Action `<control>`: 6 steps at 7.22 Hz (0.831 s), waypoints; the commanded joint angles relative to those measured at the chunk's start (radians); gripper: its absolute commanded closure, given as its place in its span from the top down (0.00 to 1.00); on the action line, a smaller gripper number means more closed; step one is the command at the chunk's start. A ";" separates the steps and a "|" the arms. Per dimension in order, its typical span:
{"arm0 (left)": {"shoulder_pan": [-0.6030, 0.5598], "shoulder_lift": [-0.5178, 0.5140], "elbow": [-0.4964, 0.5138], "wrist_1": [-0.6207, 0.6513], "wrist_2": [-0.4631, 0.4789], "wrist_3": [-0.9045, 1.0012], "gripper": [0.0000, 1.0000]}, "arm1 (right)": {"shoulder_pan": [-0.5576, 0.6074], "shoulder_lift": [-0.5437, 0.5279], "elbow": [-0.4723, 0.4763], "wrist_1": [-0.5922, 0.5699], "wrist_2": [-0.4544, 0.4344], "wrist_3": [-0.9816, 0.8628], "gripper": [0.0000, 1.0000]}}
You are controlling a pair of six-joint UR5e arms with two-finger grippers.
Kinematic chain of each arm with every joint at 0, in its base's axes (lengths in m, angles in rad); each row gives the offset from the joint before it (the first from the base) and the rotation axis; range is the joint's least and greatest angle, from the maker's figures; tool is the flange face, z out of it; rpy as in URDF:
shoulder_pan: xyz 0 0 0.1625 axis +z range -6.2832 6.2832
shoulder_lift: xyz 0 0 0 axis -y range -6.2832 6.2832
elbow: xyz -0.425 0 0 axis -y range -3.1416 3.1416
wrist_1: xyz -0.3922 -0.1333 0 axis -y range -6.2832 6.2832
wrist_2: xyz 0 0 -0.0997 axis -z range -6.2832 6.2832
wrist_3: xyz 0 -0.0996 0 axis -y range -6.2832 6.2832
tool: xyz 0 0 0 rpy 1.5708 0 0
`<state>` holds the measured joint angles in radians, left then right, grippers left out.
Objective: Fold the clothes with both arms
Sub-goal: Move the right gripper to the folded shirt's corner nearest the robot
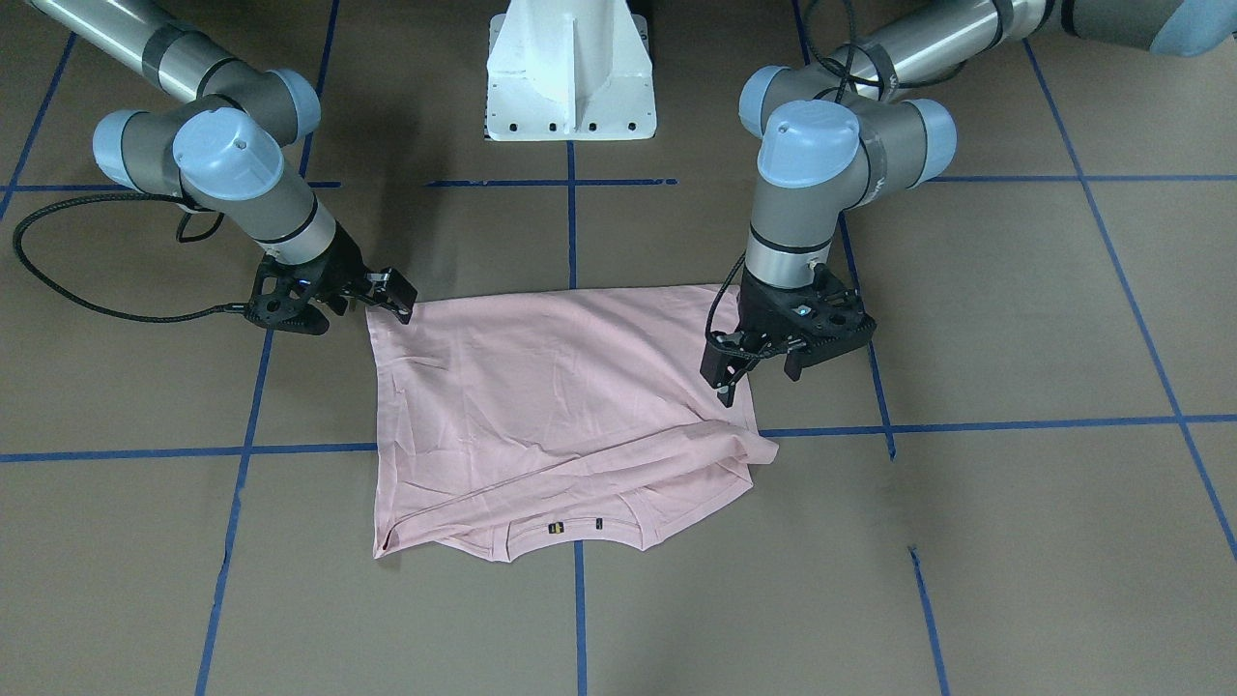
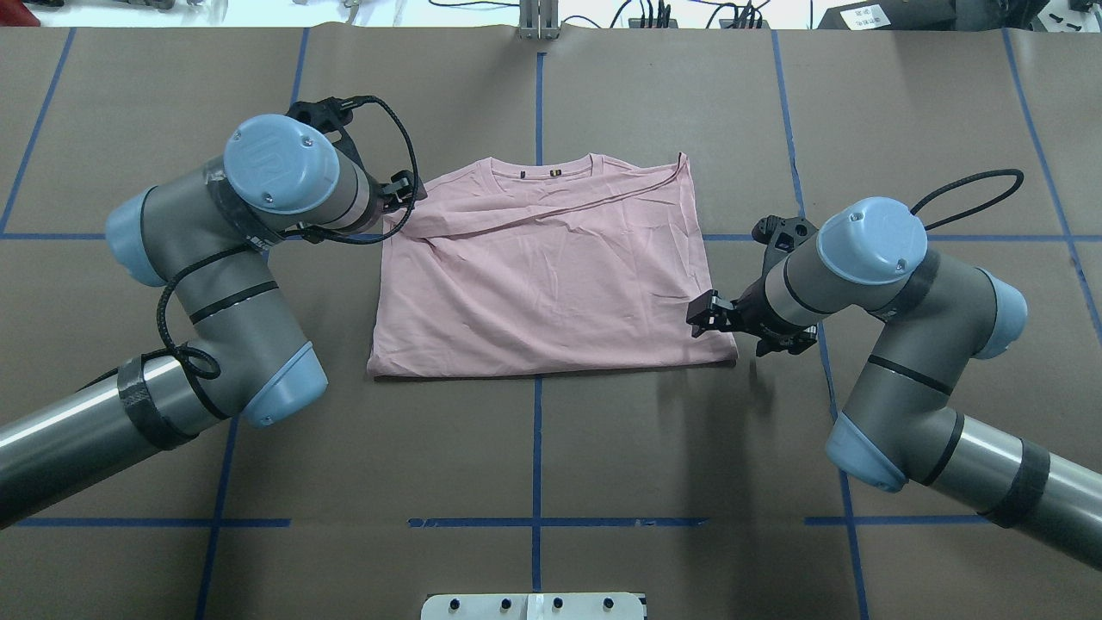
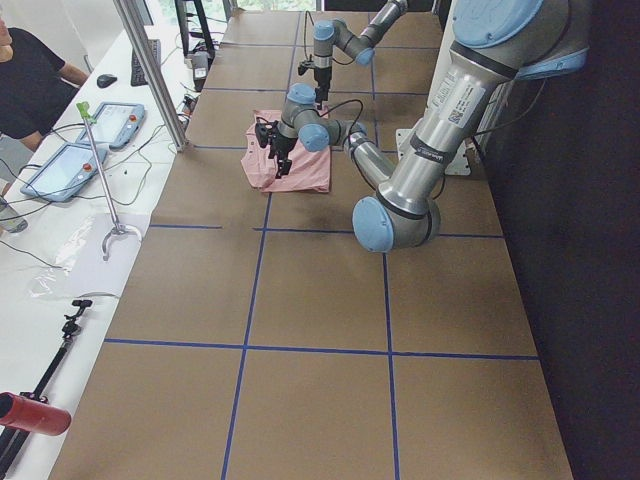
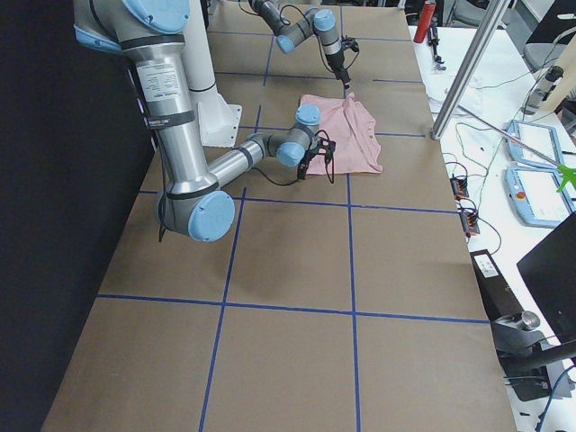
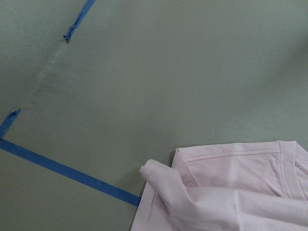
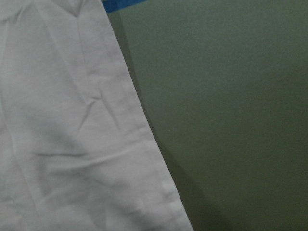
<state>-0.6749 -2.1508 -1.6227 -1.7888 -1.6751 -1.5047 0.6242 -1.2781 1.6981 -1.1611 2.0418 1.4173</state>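
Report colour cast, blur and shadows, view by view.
Right wrist view: the pale pink T-shirt looks greyish-white and soft, the brown table greenish. Left wrist view: same green cast, sharper. Front-facing view: soft shadows flank the white pedestal.

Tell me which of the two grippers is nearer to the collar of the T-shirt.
The left gripper, at the side edge of the T-shirt by the folded sleeve. The right gripper is at a hem corner, far from the collar.
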 commanded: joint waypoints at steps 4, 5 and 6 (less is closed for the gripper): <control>0.017 0.014 -0.029 0.000 0.002 -0.022 1.00 | -0.021 0.003 -0.012 -0.002 0.003 -0.008 0.36; 0.020 0.014 -0.032 0.000 0.002 -0.025 1.00 | -0.006 0.003 -0.012 -0.002 0.011 -0.015 0.10; 0.020 0.014 -0.034 0.000 0.002 -0.029 1.00 | 0.000 0.000 -0.012 -0.002 0.012 -0.015 0.00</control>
<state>-0.6573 -2.1369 -1.6542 -1.7886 -1.6736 -1.5281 0.6136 -1.2756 1.6861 -1.1628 2.0498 1.4055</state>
